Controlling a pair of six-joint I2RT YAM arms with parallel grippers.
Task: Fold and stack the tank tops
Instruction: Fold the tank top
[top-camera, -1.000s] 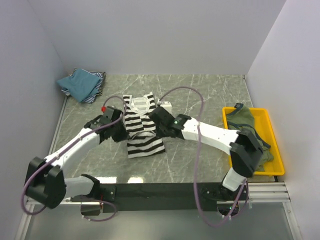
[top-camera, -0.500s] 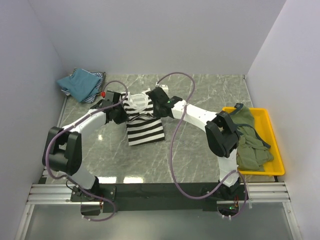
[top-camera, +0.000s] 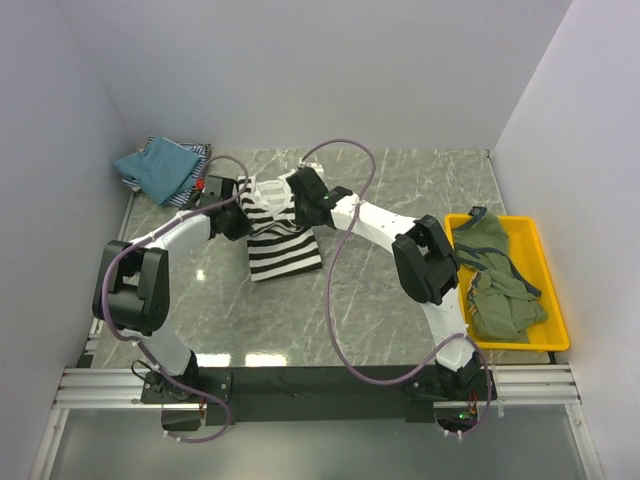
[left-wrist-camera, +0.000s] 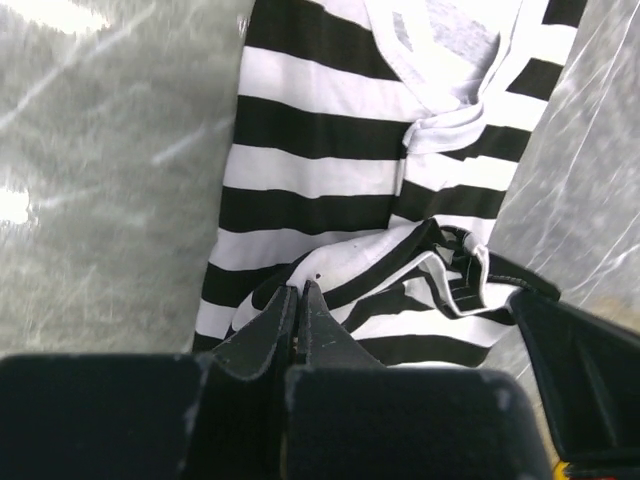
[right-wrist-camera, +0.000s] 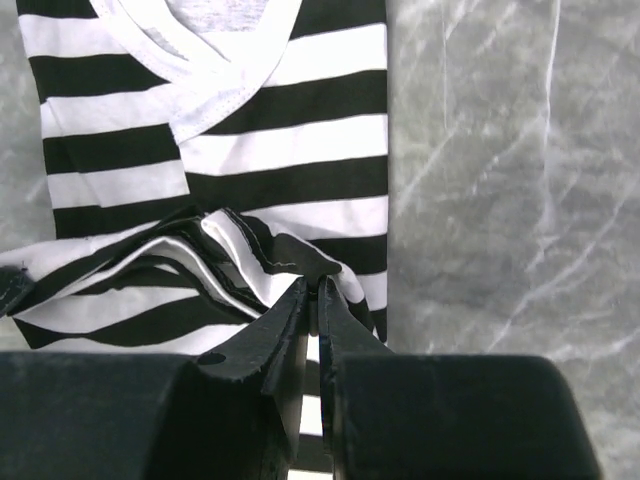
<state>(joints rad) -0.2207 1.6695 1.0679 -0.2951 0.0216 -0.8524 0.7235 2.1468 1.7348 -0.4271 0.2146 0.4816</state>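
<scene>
The black-and-white striped tank top (top-camera: 283, 240) lies mid-table, its lower part lifted and folded toward the neckline. My left gripper (top-camera: 240, 215) is shut on its left hem edge (left-wrist-camera: 330, 265). My right gripper (top-camera: 305, 205) is shut on its right hem edge (right-wrist-camera: 300, 255). The teal-blue tank top (top-camera: 155, 165) lies at the far left corner on top of the fine blue-and-white striped tank top (top-camera: 192, 180). The olive-green tank top (top-camera: 500, 280) lies crumpled in the yellow tray (top-camera: 550, 290).
The yellow tray stands at the right edge of the marble table (top-camera: 400, 200). White walls close in the back and both sides. The arms' cables (top-camera: 345, 250) loop over the table's middle.
Both grippers have carried the striped top's hem away from me toward the neckline, so the top now lies shorter and a little farther back.
</scene>
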